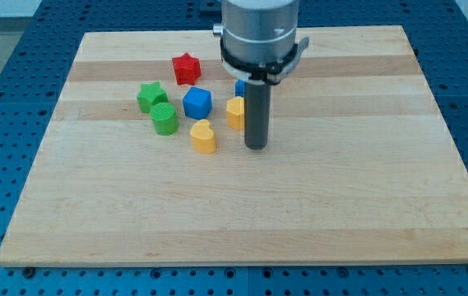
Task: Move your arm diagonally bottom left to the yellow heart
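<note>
The yellow heart [203, 136] lies on the wooden board [242, 205], left of centre. My tip [256, 146] rests on the board to the heart's right and slightly lower, a short gap away. A second yellow block [234, 113] sits just left of the rod, partly hidden by it. A blue block [239, 87] peeks out behind the rod.
A blue cube-like block [197, 103] sits above the heart. A red star [186, 68] lies further up. A green star [150, 96] and a green round block [164, 118] lie to the left. The board sits on a blue pegboard table [3, 66].
</note>
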